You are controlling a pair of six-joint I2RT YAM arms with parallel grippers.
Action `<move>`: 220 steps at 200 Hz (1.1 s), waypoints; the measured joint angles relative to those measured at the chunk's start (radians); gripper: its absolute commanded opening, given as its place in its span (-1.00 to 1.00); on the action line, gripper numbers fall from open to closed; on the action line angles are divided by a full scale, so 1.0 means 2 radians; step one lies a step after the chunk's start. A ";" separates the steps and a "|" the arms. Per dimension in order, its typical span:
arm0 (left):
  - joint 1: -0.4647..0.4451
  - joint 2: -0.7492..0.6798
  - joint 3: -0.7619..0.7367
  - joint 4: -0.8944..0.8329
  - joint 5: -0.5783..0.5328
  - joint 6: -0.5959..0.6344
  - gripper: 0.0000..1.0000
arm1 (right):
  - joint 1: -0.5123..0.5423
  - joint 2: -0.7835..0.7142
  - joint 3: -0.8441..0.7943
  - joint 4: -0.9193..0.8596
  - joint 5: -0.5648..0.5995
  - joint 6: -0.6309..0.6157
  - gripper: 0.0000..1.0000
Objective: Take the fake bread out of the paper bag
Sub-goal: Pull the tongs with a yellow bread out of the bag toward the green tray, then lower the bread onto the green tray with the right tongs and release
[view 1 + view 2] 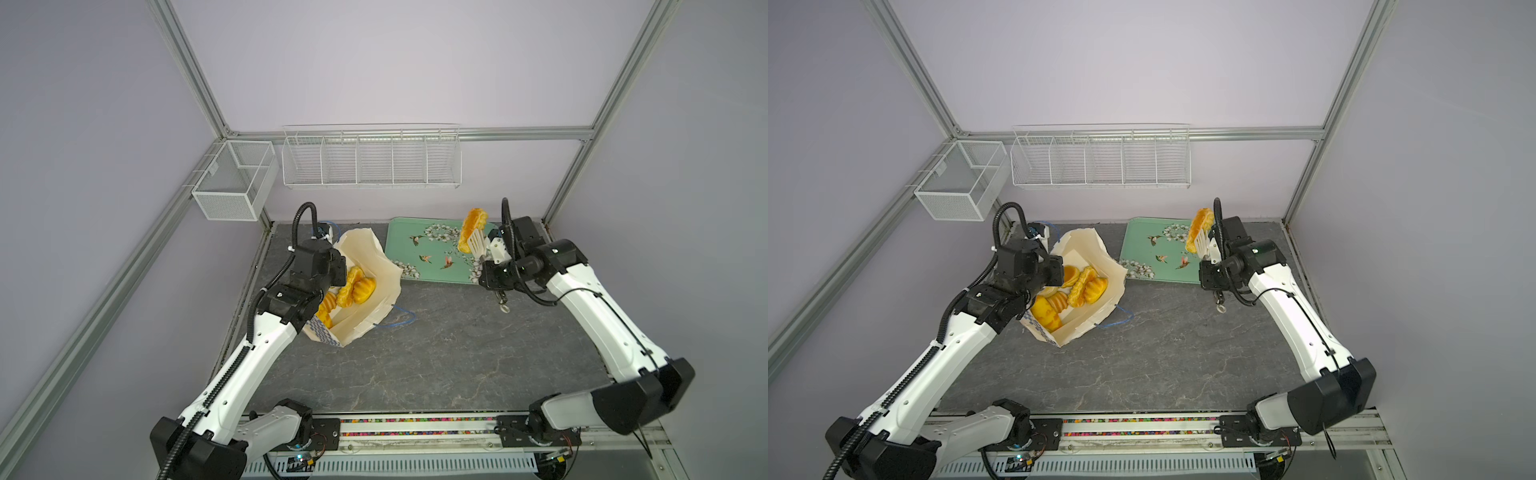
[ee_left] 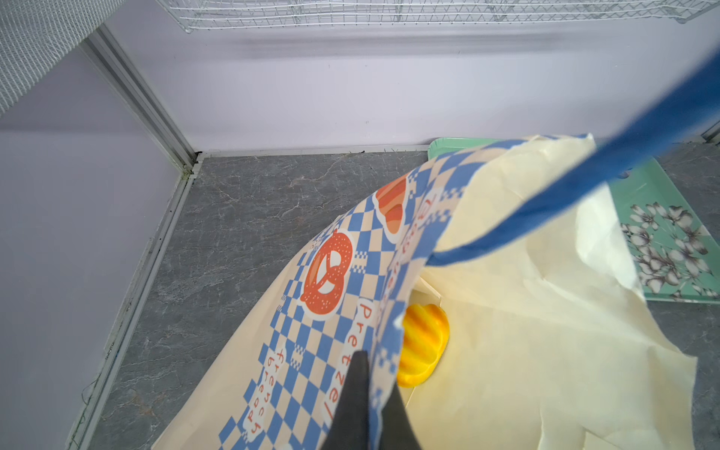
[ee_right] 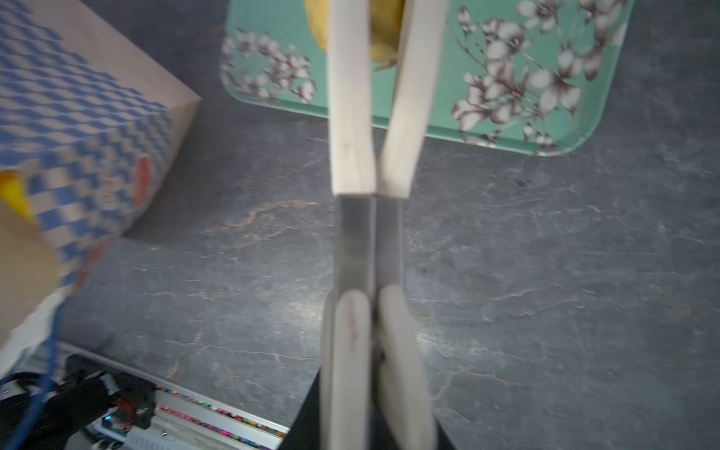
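- 1 paper bag stands tilted at approx 9 o'clock on the grey table. Mouth is wide open and faces up; checker print shows at its 7 o'clock corner.
- 2 blue cord handles: 1 lies on the table at the bag's 4 o'clock side, the other runs across the L wrist view above the rim.
- fake bread: 5 pcs counted inside the bag in a top view, packed touching each other. 1 is a round scored bun, the rest look long/ribbed. The L arm covers part of the bag, so the full total can't be told.
- L gripper: 2 black fingers pressed together on the bag's rim, paper pinched betw. them.
- R gripper is clamped round 1 pair of tongs, at approx 2 o'clock on the table.
- Tongs: the 2 arms are squeezed in, tips pinching 1 lifted bread, a long ribbed pc held upright outside the bag.
- Lifted bread hangs over the 3 o'clock end of 1 green flowered tray; it doesn't touch the tray. The tray has 3 painted birds.
- Left wall: 1 mesh box at 10 o'clock; back wall: 1 wire rack w/ 5 compartments at 12 o'clock.
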 measured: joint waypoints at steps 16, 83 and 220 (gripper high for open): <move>0.000 0.001 0.000 0.000 0.002 0.003 -1.00 | -0.019 0.040 0.007 -0.017 0.023 -0.019 -0.86; 0.003 0.004 0.000 0.003 0.011 0.015 -1.00 | -0.047 0.224 0.153 -0.086 0.142 -0.080 -0.81; 0.005 0.004 -0.013 0.015 0.015 0.024 -1.00 | -0.047 0.343 0.275 -0.170 0.198 -0.120 -0.23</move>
